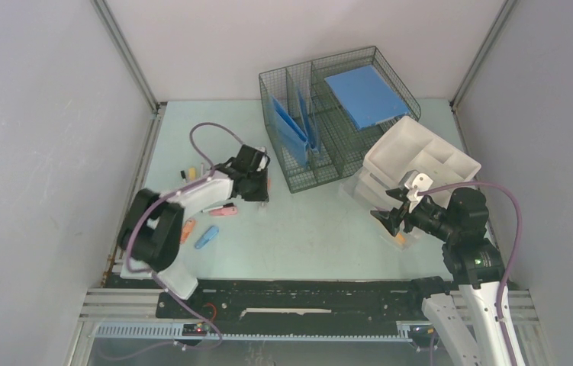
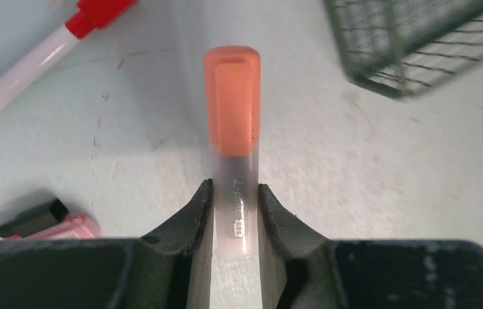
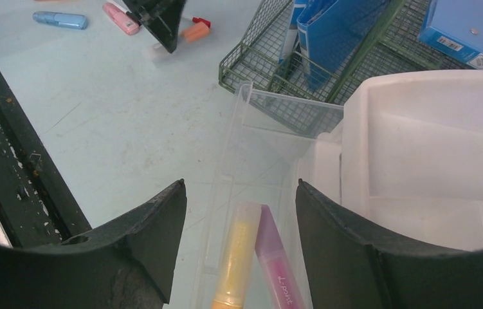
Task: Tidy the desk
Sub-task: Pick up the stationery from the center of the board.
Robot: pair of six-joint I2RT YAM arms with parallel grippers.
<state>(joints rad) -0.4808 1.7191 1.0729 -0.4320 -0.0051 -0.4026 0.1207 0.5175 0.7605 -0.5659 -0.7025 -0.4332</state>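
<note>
We see the pale green desk (image 1: 306,244) filling the middle of the top view, the wire basket (image 1: 321,180) at upper centre, the right gripper (image 3: 242,193) with jaws apart over a clear tray (image 3: 251,129) at lower right, and the left gripper (image 2: 235,193) at centre left clamped on an orange-capped highlighter (image 2: 232,103).

I see my right gripper (image 3: 240,190) with jaws spread wide over a clear tray (image 3: 237,132), where a yellow highlighter (image 3: 238,257) and a pink highlighter (image 3: 280,270) lie touching side by side.
</note>
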